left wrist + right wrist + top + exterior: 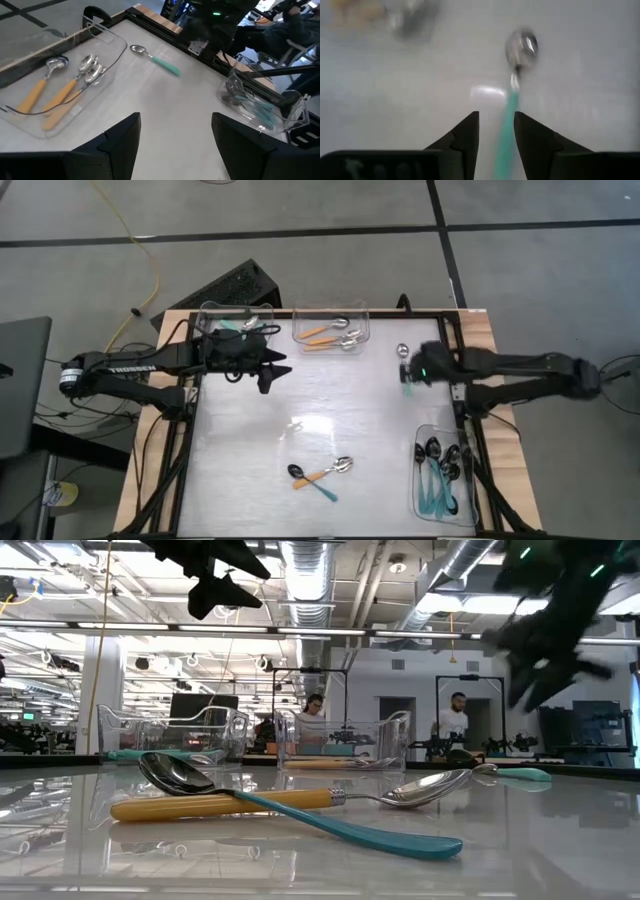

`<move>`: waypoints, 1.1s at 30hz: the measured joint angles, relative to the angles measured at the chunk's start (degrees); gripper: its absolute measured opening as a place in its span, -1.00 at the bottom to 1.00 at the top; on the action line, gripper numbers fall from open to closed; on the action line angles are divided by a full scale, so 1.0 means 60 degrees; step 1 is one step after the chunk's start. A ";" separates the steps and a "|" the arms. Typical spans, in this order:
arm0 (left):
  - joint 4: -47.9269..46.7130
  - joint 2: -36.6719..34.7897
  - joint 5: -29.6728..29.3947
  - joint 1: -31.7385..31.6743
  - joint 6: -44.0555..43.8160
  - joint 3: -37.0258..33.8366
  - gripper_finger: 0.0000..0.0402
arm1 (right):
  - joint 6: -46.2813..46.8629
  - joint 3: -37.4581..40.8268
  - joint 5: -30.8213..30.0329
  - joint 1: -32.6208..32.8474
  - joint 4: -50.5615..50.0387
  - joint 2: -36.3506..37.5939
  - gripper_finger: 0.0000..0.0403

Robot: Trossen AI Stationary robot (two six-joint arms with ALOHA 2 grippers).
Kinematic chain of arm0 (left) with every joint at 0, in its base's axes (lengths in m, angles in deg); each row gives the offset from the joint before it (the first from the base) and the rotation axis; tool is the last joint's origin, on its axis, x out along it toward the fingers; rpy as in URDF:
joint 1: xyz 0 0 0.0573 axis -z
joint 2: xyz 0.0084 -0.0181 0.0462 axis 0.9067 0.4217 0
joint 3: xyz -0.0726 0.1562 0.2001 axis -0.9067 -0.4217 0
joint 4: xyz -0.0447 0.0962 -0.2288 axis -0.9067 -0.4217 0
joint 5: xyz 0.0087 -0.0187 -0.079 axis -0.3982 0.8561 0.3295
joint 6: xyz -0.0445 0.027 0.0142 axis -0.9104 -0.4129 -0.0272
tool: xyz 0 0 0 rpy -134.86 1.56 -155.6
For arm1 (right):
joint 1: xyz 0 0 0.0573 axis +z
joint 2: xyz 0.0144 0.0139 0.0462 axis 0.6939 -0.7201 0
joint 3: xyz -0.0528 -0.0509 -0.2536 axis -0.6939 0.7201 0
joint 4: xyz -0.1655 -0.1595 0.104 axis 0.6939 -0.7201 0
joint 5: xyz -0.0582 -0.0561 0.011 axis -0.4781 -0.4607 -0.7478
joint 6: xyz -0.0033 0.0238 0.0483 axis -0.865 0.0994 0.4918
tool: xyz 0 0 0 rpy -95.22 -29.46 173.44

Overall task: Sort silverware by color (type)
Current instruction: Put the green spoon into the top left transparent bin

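A spoon with a silver bowl and teal handle (403,350) (520,50) lies flat near the table's far right. My right gripper (405,372) (496,120) hovers open above its handle, one finger on either side, well clear of the table in the low view (545,655). My left gripper (270,372) (175,125) is open and empty, raised beside the far-left bin (212,310). At the near centre, a black-bowled teal spoon (312,480) (175,772) lies crossed with a silver orange-handled spoon (335,468) (220,805).
The far-left bin holds teal-handled spoons. The far-middle bin (362,315) (117,47) holds silver orange-handled spoons. The bin at the near right (420,480) (295,112) holds several black teal-handled spoons. Dark frame rails edge the table. Two people (315,715) are far behind it.
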 joint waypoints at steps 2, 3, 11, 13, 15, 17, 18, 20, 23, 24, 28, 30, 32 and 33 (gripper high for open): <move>0.0000 0.0000 0.0035 -0.0004 -0.0116 0.0000 0.14 | -0.1253 0.0528 0.0564 -0.1319 0.1693 -0.0245 -0.28; 0.0000 0.0000 0.0040 -0.0004 -0.0175 0.0000 0.14 | -0.1750 0.0777 0.0924 -0.1890 0.2383 -0.0420 -0.28; -0.0004 0.0000 0.0099 -0.0004 -0.0500 0.0000 0.14 | -0.3361 0.1507 0.1622 -0.3359 0.4478 -0.2189 -0.28; -0.0004 0.0000 0.0095 -0.0004 -0.0573 0.0000 0.14 | -0.3482 0.1507 0.1599 -0.3193 0.4762 -0.2686 -0.28; -0.0004 0.0000 0.0096 -0.0018 -0.0667 0.0000 0.14 | -0.3464 0.1507 0.1311 -0.3041 0.4768 -0.3177 -0.28; -0.0006 0.0000 0.0095 -0.0018 -0.0769 0.0000 0.14 | -0.3239 0.1507 0.0885 -0.2930 0.4748 -0.3626 -0.28; -0.0004 0.0000 0.0095 -0.0018 -0.0813 0.0000 0.14 | -0.3200 0.1507 0.0724 -0.2882 0.4785 -0.3803 -0.28; -0.0007 0.0000 0.0095 -0.0018 -0.0823 0.0000 0.14 | -0.3268 0.1492 0.0528 -0.2799 0.4983 -0.4071 -0.28; -0.0007 0.0000 0.0091 -0.0018 -0.0838 0.0000 0.14 | -0.3296 0.1480 0.0372 -0.2677 0.5261 -0.4419 -0.28; -0.0007 0.0000 0.0091 -0.0018 -0.0838 0.0000 0.14 | -0.3293 0.1467 0.0243 -0.2640 0.5354 -0.4528 -0.29; -0.0011 0.0000 0.0095 -0.0018 -0.0842 0.0000 0.14 | -0.3291 0.1442 0.0037 -0.2634 0.5513 -0.4904 -0.46; -0.0048 0.0000 0.0191 -0.0022 -0.0842 0.0000 0.14 | -0.3289 0.1442 0.0006 -0.2630 0.5548 -0.4988 -0.66; -0.0232 0.0000 0.0392 -0.0022 -0.0842 0.0000 0.14 | -0.3289 0.1445 0.0021 -0.2598 0.5529 -0.4945 -0.83; -0.0436 0.0000 0.0531 -0.0022 -0.0845 0.0000 0.14 | -0.3281 0.1467 0.0045 -0.2547 0.5513 -0.4848 -0.83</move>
